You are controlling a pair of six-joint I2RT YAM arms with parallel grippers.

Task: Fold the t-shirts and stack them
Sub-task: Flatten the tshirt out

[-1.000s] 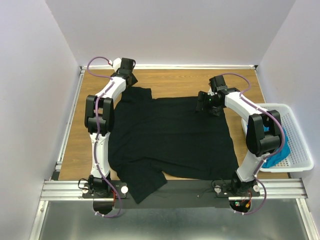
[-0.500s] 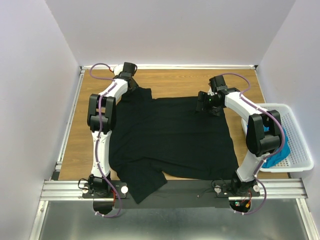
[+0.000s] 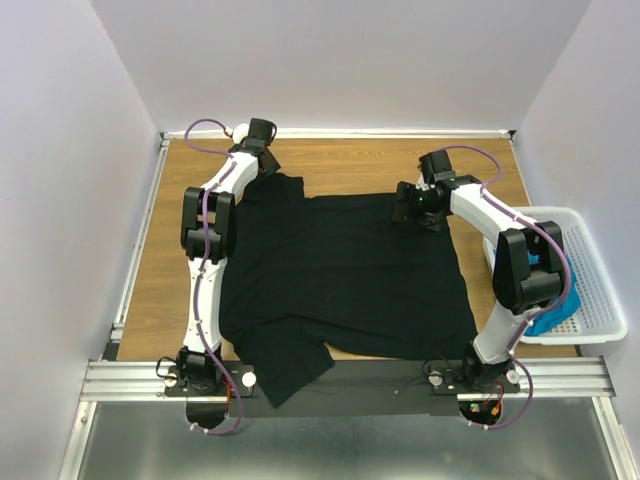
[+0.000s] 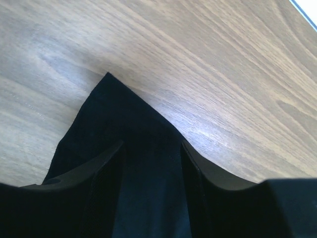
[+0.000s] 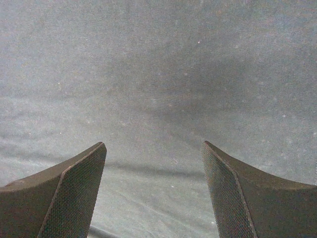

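A large black t-shirt lies spread flat on the wooden table, one sleeve hanging over the near edge. My left gripper is at the shirt's far left corner. In the left wrist view its fingers stand apart over the black cloth, whose pointed corner lies just ahead. My right gripper hovers open over the far right part of the shirt; black fabric fills the gap between its fingertips. A teal-blue t-shirt lies bunched in the basket.
A white lattice basket sits at the table's right edge beside the right arm. Bare wood runs along the far side and left of the shirt. A metal rail crosses the near edge.
The left arm has stretched further out, bringing its gripper down to the shirt's far left corner. The right arm and the shirt have not moved.
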